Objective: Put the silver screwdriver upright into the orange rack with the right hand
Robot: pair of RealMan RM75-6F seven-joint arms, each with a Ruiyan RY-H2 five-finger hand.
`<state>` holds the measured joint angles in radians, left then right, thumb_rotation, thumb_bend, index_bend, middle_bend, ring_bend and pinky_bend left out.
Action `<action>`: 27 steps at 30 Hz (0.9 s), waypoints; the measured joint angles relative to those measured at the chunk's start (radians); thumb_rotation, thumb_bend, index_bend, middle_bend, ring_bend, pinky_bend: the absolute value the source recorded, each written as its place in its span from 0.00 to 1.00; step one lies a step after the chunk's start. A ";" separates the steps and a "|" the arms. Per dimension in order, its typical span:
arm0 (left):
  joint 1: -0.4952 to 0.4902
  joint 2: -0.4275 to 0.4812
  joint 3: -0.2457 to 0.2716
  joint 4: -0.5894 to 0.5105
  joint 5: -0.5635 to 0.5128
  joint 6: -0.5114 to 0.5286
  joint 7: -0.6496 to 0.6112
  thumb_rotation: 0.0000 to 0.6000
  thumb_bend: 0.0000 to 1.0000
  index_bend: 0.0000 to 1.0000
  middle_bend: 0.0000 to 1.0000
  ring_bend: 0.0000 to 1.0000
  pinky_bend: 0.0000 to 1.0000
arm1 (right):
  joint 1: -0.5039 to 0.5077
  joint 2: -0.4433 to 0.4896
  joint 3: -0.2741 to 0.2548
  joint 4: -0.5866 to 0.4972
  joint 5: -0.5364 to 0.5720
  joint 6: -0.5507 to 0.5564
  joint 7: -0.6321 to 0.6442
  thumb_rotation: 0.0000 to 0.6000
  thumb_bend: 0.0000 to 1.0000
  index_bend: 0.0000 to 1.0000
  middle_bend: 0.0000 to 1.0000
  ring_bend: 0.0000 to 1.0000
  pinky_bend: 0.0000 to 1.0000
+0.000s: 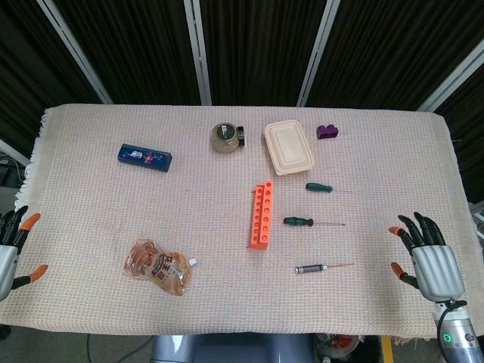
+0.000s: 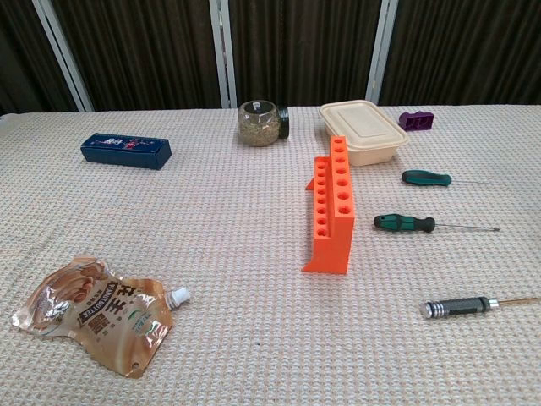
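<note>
Both hands empty, fingers spread: right hand (image 1: 428, 257) at right table edge, left hand (image 1: 10, 249) at left edge. Silver screwdriver (image 1: 316, 268) flat on cloth, right of orange rack (image 1: 261, 214), well apart from right hand.

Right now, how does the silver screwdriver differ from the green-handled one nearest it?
The silver screwdriver has a dark metallic handle; the green-handled screwdriver has a green and black grip. The silver one lies nearer the table's front edge, the green one further back. Both lie flat, shafts pointing right, right of the orange rack.
</note>
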<state>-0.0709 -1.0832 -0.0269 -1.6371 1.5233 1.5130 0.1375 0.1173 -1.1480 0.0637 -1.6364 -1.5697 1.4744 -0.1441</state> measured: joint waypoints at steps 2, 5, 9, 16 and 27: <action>-0.004 0.002 -0.003 -0.002 -0.001 -0.003 0.002 1.00 0.13 0.12 0.00 0.00 0.00 | 0.009 0.001 0.001 -0.011 0.000 -0.013 -0.032 1.00 0.17 0.31 0.14 0.00 0.10; -0.009 0.003 -0.006 -0.003 0.000 -0.006 0.004 1.00 0.13 0.12 0.00 0.00 0.00 | 0.021 0.002 0.003 -0.025 0.001 -0.031 -0.076 1.00 0.17 0.33 0.14 0.00 0.10; -0.020 0.005 -0.013 0.000 0.000 -0.014 0.007 1.00 0.13 0.13 0.00 0.00 0.00 | 0.048 -0.001 0.005 -0.052 0.003 -0.076 -0.148 1.00 0.17 0.37 0.15 0.01 0.10; -0.048 0.007 -0.039 0.011 -0.021 -0.038 0.015 1.00 0.13 0.13 0.00 0.00 0.00 | 0.113 -0.025 0.012 -0.100 0.031 -0.185 -0.321 1.00 0.17 0.42 0.16 0.02 0.10; -0.085 0.005 -0.054 0.024 -0.058 -0.096 0.020 1.00 0.13 0.14 0.00 0.00 0.00 | 0.260 -0.164 0.012 -0.126 0.186 -0.419 -0.549 1.00 0.18 0.46 0.18 0.02 0.10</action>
<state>-0.1563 -1.0779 -0.0813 -1.6127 1.4651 1.4169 0.1571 0.3774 -1.3117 0.0757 -1.7625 -1.3835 1.0549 -0.6930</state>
